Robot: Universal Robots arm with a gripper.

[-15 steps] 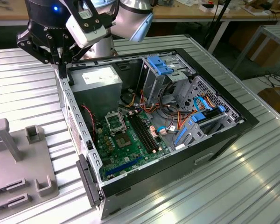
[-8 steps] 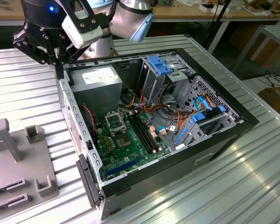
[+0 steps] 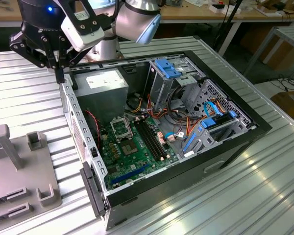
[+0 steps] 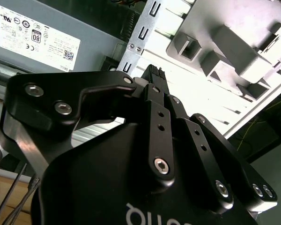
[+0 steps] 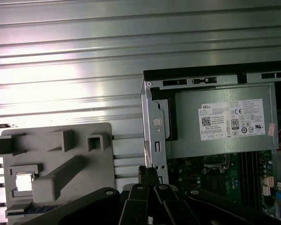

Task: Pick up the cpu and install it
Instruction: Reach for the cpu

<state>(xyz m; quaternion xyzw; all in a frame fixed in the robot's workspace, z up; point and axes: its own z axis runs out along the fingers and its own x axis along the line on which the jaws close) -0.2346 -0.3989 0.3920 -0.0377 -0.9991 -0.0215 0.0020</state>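
The black two-fingered claw (image 3: pixel 60 73) hangs with its fingertips pressed together on nothing, above the pale sheet-metal side wall (image 5: pixel 154 126) of the open black computer case (image 3: pixel 235 139). The cpu (image 5: pixel 23 182), a small flat square chip with a bright silver top, lies in a square recess of the grey moulded holder tray (image 5: pixel 56 154). It is well apart from the claw and not yet picked up. The recess probably keeps it level and square for a clean grasp. The tray rests on the ribbed aluminium table (image 5: pixel 65 47), just beside the case. Across the wall sits the grey metal power supply box (image 5: pixel 220 122). Past it is the green motherboard (image 3: pixel 137 152), whose black-framed square socket (image 3: pixel 121 129) looks empty. The upright wall stands between tray and socket, and thin red and black wires (image 3: pixel 95 122) run close to the socket
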